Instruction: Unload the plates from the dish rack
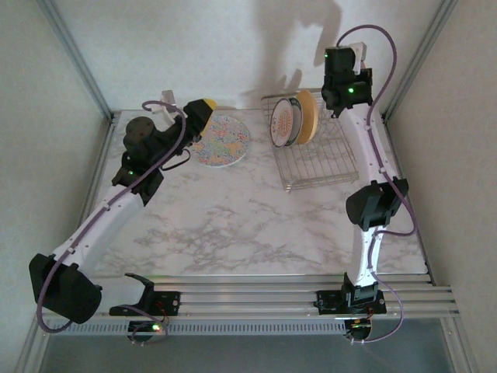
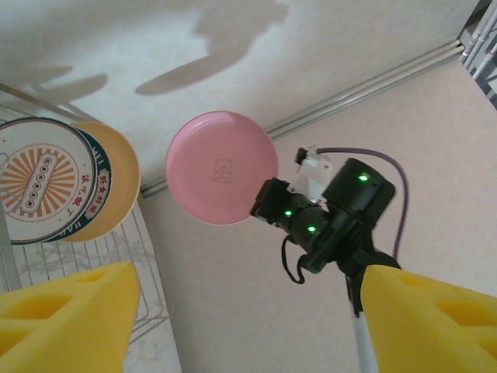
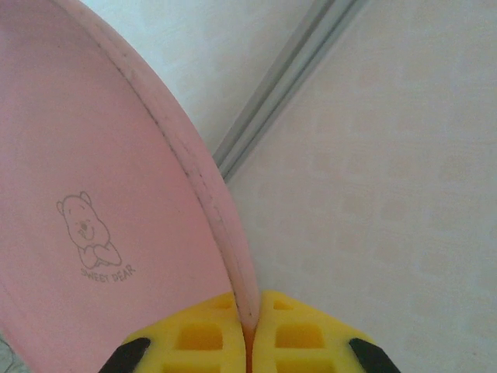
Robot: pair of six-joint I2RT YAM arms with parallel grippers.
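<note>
A: Entry one, right gripper (image 3: pixel 247 334)?
B: Jaws clenched on the rim of the pink plate (image 3: pixel 101 217), which rises edge-on from between them, up and to their left.
A: Entry two, left gripper (image 2: pixel 248 318)?
B: Jaws spread, nothing between them. Floral plate (image 1: pixel 225 141) lies flat on the table (image 1: pixel 233 225), far below them.
A: Entry three, rack (image 1: pixel 318 167)?
B: Beside and below the right jaws. White plate (image 2: pixel 43 179) and yellow plate (image 2: pixel 116 183) stand upright in it, possibly touching; the overlap hides any gap.
</note>
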